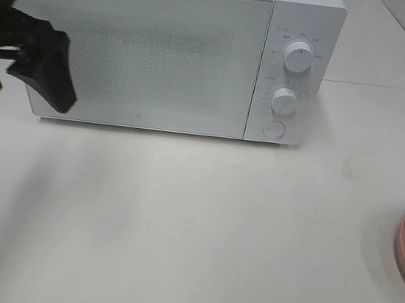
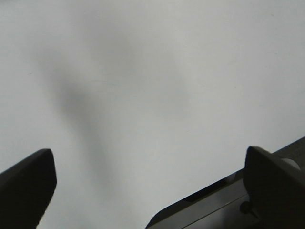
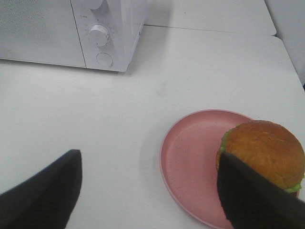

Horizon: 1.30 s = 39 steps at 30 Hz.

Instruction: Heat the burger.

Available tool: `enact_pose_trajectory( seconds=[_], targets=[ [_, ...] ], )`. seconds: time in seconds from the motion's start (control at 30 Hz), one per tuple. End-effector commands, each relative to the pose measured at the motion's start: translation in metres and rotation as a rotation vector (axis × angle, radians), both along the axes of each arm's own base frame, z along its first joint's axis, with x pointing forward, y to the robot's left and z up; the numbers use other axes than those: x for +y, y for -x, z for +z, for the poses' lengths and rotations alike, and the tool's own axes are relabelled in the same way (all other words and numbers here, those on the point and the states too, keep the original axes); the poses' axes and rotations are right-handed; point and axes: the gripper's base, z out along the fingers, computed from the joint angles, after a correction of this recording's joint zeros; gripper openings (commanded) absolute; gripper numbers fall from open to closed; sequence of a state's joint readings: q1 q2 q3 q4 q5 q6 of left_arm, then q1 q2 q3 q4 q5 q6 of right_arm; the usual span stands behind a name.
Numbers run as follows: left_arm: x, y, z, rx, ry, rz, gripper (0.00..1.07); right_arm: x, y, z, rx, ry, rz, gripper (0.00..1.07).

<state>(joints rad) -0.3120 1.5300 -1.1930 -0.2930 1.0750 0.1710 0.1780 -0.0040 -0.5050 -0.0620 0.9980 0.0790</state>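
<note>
My right pincer (image 3: 147,191) stands wide, holding nothing; the burger (image 3: 262,153) sits on the pink plate (image 3: 190,162) beside one finger. My left pincer (image 2: 147,191) gapes wide too (by the microwave (image 1: 178,51)).

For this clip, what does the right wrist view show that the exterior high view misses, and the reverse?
Only the right wrist view shows the burger, sitting on the pink plate, with the open right claw above the table. Only the exterior high view shows the microwave's whole closed door, its upper knob and the left claw at the door's left edge. Both show the microwave's lower knob, its round button, the plate and the white table.
</note>
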Motion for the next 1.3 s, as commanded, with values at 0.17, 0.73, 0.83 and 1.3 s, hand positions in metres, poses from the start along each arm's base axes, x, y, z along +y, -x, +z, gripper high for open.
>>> enact_pose_trajectory(
  seconds=[0.17, 0.73, 0.83, 1.3],
  targets=[
    [0.062, 0.022, 0.012, -0.002, -0.072, 0.19, 1.0, -0.001, 0.004, -0.001, -0.026, 0.004, 0.003, 0.76],
    [0.086, 0.115, -0.018, 0.041, -0.074, 0.263, 1.0, -0.001, 0.004, -0.001, -0.026, 0.004, 0.003, 0.76],
    [0.087, 0.129, -0.017, 0.009, -0.068, 0.266, 1.0, -0.001, 0.004, -0.001, -0.026, 0.004, 0.003, 0.76],
    [0.092, 0.191, -0.025, -0.225, -0.026, 0.288, 1.0, -0.001, 0.004, -0.001, -0.026, 0.004, 0.003, 0.76]
  ],
)
